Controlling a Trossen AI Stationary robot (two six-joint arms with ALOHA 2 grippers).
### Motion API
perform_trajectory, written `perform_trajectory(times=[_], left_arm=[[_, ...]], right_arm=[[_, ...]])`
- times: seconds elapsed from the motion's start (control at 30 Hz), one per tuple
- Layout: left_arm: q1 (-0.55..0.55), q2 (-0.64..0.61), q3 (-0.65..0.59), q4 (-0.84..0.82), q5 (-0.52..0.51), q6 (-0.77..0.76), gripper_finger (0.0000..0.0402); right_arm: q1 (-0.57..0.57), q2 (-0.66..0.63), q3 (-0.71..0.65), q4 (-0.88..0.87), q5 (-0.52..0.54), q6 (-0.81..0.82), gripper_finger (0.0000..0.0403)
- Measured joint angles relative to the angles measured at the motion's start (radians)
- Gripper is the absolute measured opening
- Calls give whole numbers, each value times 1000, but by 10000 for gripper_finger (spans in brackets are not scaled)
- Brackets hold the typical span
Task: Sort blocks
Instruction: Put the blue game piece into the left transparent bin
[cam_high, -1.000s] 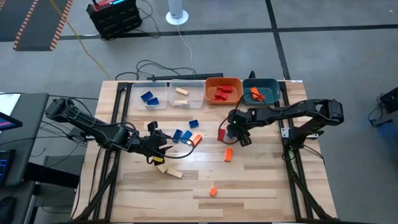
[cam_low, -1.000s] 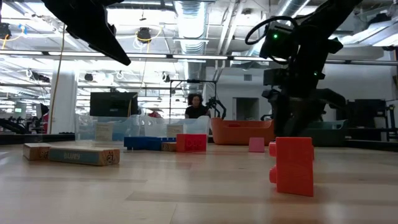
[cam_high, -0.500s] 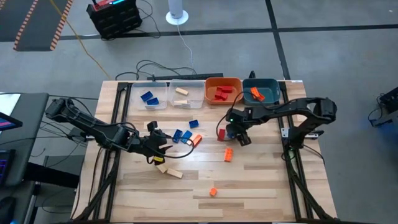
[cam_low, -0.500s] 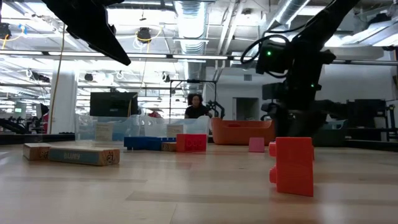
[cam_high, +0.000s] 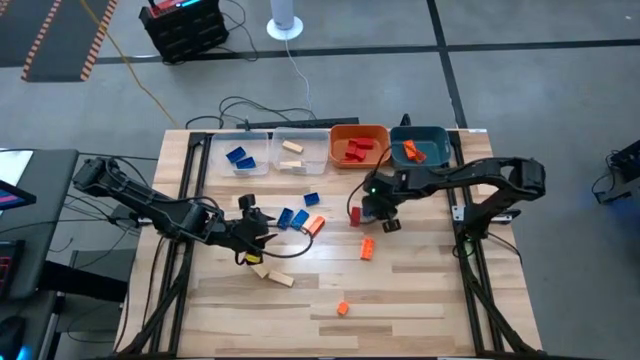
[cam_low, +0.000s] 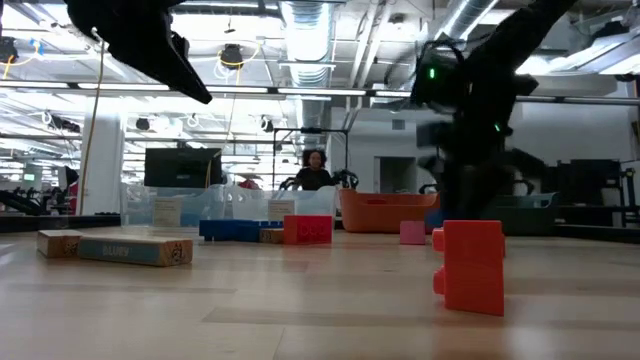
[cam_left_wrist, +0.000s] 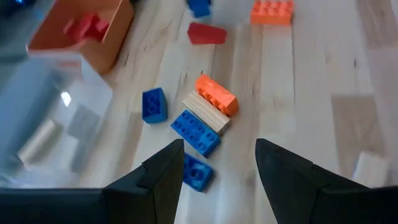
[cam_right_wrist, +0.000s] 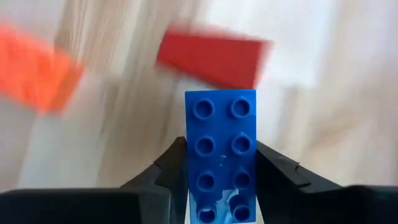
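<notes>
bins (cam_high: 343, 149) 4 — arms (cam_high: 150, 205) 2 — loose orange blocks (cam_high: 367, 249) 3

Four bins line the twelve o'clock edge of the wooden bench (cam_high: 420, 290): two clear bins (cam_high: 240, 150), an orange bin (cam_high: 358, 133) and a teal bin (cam_high: 432, 133). Black cables (cam_high: 250, 108) trail behind them over the grey floor. Far back, a person (cam_low: 314, 172) sits among monitors.

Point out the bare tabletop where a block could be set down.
Free: the near strip around the lone orange block, and the right side past the right gripper. Crowded: the blue blocks by the left gripper, and the bins.
</notes>
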Motion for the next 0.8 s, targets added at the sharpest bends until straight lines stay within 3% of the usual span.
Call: perform_trajectory(times=[0.13, 0.33, 0.43, 0.6, 0.8], left_arm=[[0, 0, 0, 10, 0, 208, 192], [0, 0, 0, 129, -3, 567, 192], [0, 0, 0, 234, -3, 679, 192], [0, 0, 0, 373, 0, 738, 192], [19, 46, 0, 462, 73, 733, 201]], right_arm=[[-19, -68, 32, 39, -32, 172, 162], [-17, -113, 51, 254, -283, 446, 180], [22, -98, 51, 362, -347, 513, 175], [102, -60, 83, 418, -354, 573, 174], [165, 3, 187, 422, -382, 599, 180]])
